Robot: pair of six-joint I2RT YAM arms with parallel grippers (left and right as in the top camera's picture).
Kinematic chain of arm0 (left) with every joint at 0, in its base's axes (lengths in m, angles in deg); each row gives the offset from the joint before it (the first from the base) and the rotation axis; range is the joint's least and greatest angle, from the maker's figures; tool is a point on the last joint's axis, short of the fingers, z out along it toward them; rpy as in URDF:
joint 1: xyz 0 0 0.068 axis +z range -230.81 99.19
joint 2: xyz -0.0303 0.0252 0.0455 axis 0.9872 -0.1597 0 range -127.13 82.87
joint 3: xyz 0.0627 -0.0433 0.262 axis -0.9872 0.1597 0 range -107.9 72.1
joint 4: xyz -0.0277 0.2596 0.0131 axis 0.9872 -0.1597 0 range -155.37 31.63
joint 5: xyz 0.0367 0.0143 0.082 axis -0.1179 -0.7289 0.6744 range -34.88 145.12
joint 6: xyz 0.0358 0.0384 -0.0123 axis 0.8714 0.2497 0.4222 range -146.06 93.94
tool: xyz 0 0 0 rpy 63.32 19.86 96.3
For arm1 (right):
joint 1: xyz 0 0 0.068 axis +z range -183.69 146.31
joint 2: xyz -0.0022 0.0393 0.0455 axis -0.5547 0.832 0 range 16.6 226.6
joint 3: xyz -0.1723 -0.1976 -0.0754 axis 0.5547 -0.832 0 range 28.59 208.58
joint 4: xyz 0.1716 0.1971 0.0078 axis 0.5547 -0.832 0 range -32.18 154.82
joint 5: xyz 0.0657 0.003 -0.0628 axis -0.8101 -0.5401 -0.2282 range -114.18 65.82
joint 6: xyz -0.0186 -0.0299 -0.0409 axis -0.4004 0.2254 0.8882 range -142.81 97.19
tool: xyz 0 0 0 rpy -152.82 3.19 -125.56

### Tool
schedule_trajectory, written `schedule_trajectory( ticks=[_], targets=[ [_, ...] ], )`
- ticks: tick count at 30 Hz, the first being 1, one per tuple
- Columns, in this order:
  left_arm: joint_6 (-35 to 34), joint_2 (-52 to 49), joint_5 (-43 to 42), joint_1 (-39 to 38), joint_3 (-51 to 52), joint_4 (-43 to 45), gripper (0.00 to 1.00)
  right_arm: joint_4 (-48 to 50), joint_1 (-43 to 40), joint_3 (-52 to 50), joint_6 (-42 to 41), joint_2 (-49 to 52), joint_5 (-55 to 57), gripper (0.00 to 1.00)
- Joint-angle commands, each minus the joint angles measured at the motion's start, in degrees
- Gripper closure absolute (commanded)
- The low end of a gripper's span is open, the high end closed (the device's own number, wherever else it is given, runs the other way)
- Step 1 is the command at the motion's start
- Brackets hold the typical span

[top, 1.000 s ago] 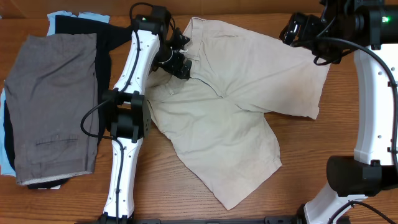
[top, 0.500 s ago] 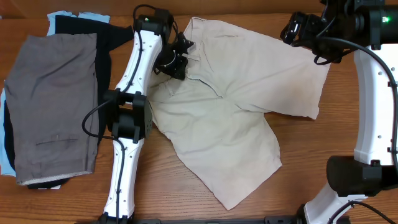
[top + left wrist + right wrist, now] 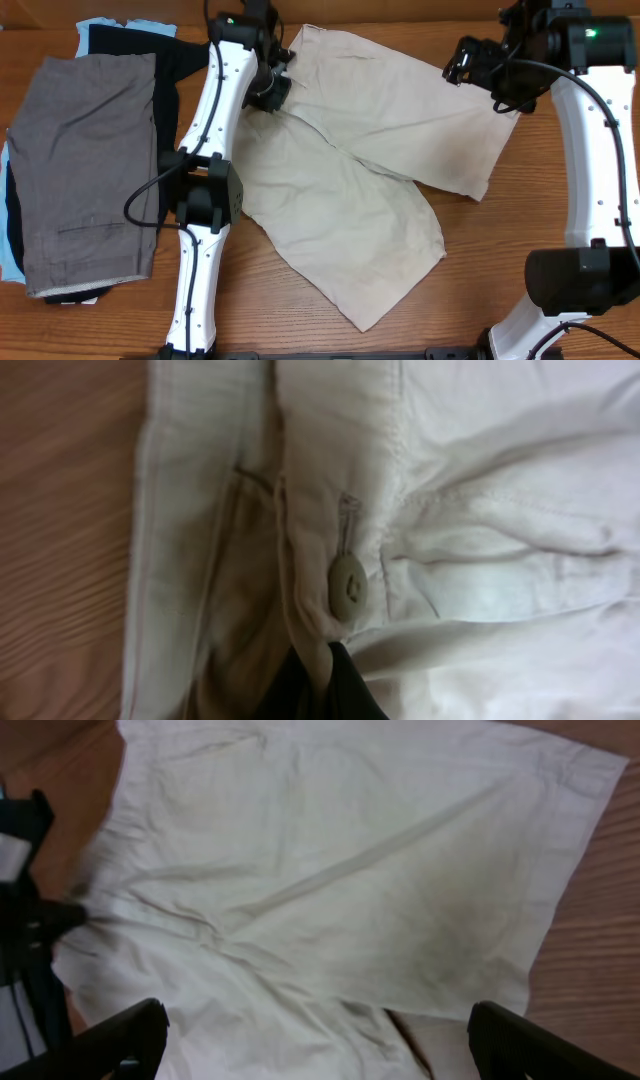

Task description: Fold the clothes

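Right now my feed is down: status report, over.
Left fingers shut on light beige khaki cloth shorts, at the buttoned waistband. Right fingers open, empty, over the shorts' leg. Grey cloth shorts piled off to the left, not in the way.

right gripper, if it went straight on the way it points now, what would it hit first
Most likely the beige shorts: the open right gripper points down at one leg panel, with nothing in between. Depth is unclear.
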Motion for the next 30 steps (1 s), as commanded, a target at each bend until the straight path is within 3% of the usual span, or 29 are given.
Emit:
schedule_trajectory(
  ticks=[1,9,17,22,23,24,25,26,29,30],
  targets=[
    [-3.8,5.4,7.5,0.2,-2.3,0.1,0.96,3.9,-0.3,-7.0,-0.5,-0.1,-1.9,0.01],
    [-9.3,5.2,17.3,1.5,-1.7,2.8,0.96,15.2,-0.3,-24.0,-1.5,-0.1,-5.2,0.04],
    [-17.3,5.2,23.0,3.1,4.5,7.7,0.96,15.6,-0.3,-25.1,-1.3,-0.1,-5.4,0.04],
    [-17.8,5.2,23.4,4.5,10.0,12.3,0.95,15.5,-0.3,-25.1,-1.3,-0.1,-5.4,0.03],
    [-17.9,5.2,23.7,4.7,11.0,13.3,0.82,15.5,-0.3,-25.1,-1.3,-0.1,-5.4,0.04],
    [-18.8,5.2,24.1,4.8,11.9,14.3,0.62,15.5,-0.3,-25.1,-1.3,-0.1,-5.4,0.04],
    [-20.4,5.2,24.7,5.0,12.7,15.1,0.36,15.4,-0.3,-25.1,-1.3,-0.1,-5.4,0.04],
    [-21.7,5.2,24.7,5.3,13.1,15.6,0.18,15.1,-0.3,-25.1,-1.3,-0.1,-5.4,0.05],
    [-23.5,5.2,23.0,6.2,12.9,14.8,0.0,14.6,-0.3,-25.1,-1.3,-0.3,-5.4,0.05],
    [-23.9,5.3,22.4,6.5,12.1,13.9,0.0,14.4,-0.3,-25.1,-1.3,-0.5,-5.4,0.05]
  ],
)
